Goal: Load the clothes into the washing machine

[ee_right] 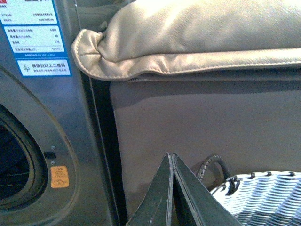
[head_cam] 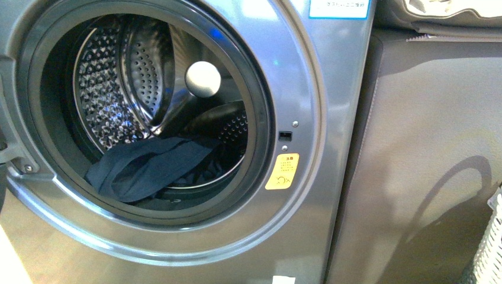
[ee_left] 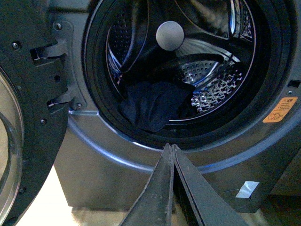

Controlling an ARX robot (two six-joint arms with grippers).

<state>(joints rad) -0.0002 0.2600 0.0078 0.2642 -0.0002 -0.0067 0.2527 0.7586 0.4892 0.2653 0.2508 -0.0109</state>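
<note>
Front view puts the washing machine (head_cam: 319,89) across most of the frame, its brushed grey-silver panel curving round a dark rubber-rimmed porthole (head_cam: 260,94). The door (ee_left: 19,141) is swung fully aside on its hinge, seen in the left wrist view, which leaves the mouth free for loading. Inside, the perforated steel drum (head_cam: 106,89) shines with embossed dimples, and a smooth pale round knob (head_cam: 203,78) sits near its centre. The clothes (head_cam: 151,165), a limp dark navy garment, lie slumped at about 6 o'clock of the opening, partly in the drum and partly draped over the inner lip of the gasket; soft cloth sags to the lowest point, so that resting place is no surprise. I judge the load nearly in, though the front fold may want a push deeper before the door shuts. At roughly 4 o'clock of the porthole a small yellow warning sticker (head_cam: 282,171) is stuck on the panel.

The left gripper (ee_left: 171,147) hangs outside the mouth, its dark tapered fingers pressed together with nothing between them. The right gripper (ee_right: 171,155) is likewise closed and empty, aimed at a plain grey-brown unit (ee_right: 211,122) topped by a cream stitched cushion (ee_right: 197,37), with a white woven basket (ee_right: 263,197) low beside it.
</note>
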